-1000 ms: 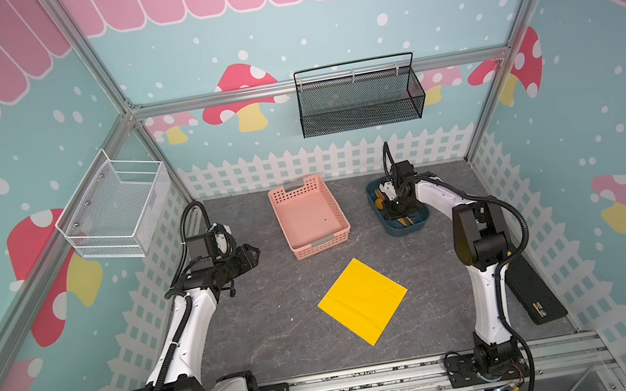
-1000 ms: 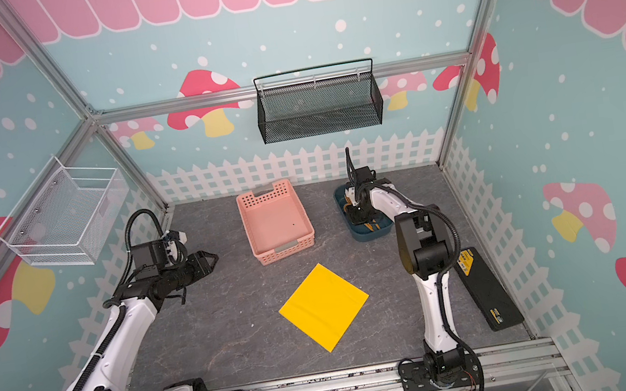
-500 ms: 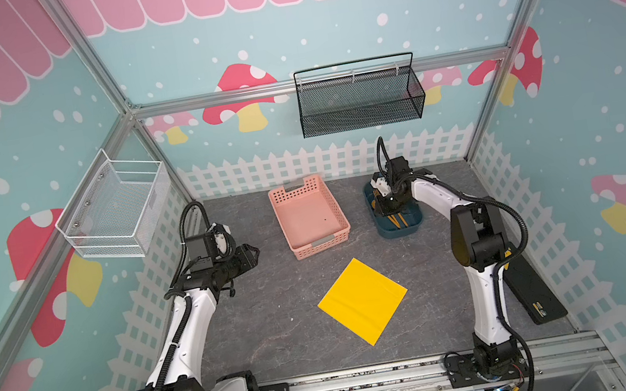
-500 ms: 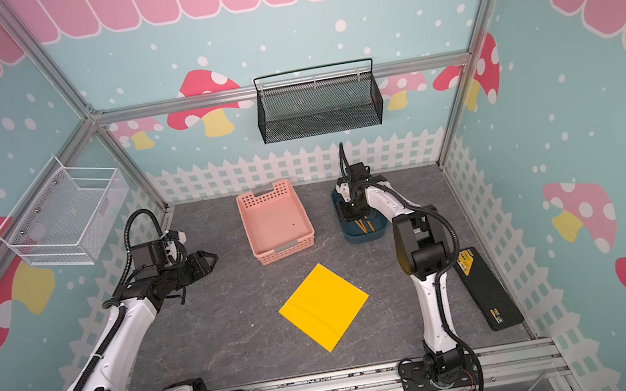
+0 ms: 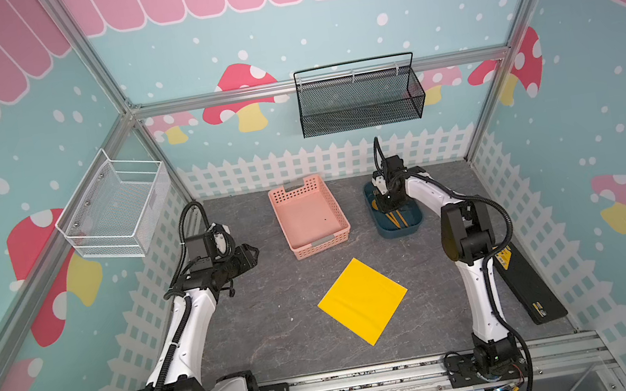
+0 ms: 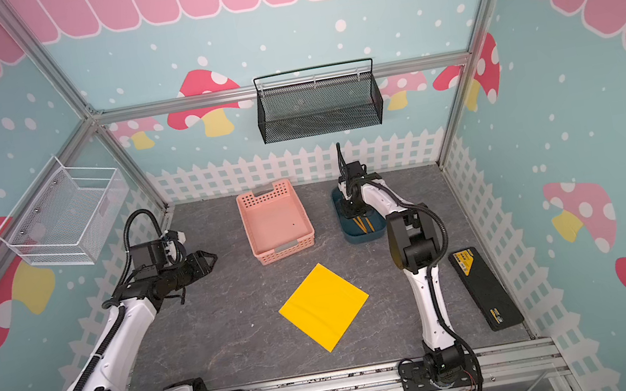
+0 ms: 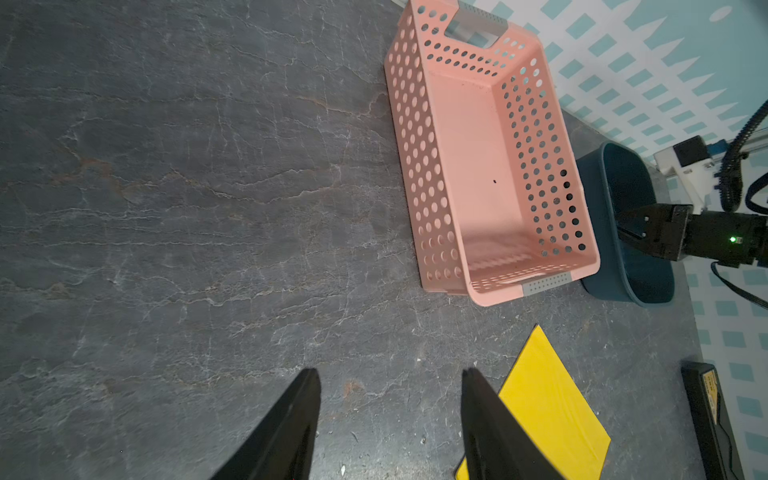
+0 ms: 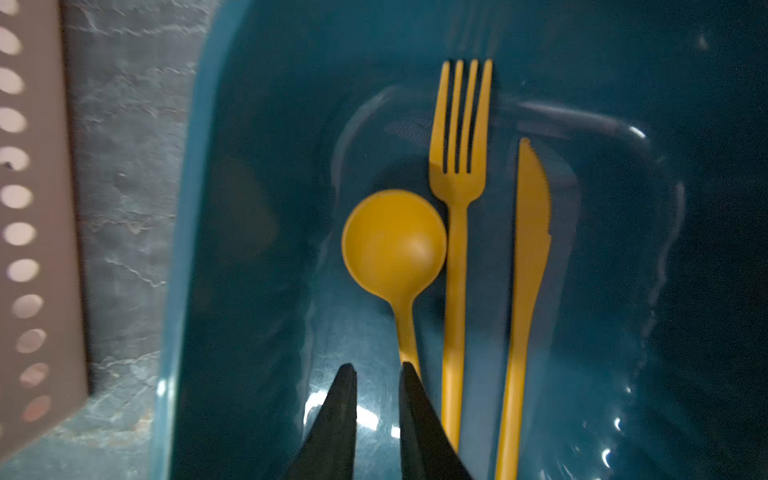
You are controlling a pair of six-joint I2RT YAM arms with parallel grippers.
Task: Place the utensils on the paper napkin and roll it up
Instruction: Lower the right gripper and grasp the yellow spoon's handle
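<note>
Three orange-tan utensils lie side by side on the floor of a dark teal tub (image 8: pixel 249 166): the spoon (image 8: pixel 394 241), the fork (image 8: pixel 457 187) and the knife (image 8: pixel 530 232). My right gripper (image 8: pixel 376 365) reaches down into the tub (image 5: pixel 408 226), just beside the spoon's handle. Its jaws are narrowly open, with only the tub floor between them. The yellow paper napkin (image 5: pixel 362 300) lies flat in the middle of the table, one corner toward the front. My left gripper (image 5: pixel 253 253) hovers open and empty at the left, with the napkin (image 7: pixel 548 403) off to one side.
A pink perforated basket (image 5: pixel 336 205) stands left of the tub, close beside it. A flat black case (image 5: pixel 526 282) lies along the right fence. A white wire basket (image 5: pixel 116 211) hangs on the left wall and a black mesh one (image 5: pixel 360 101) on the back wall.
My right gripper has shifted slightly toward the back inside the tub and its jaws have narrowed a little. The left arm has not moved.
</note>
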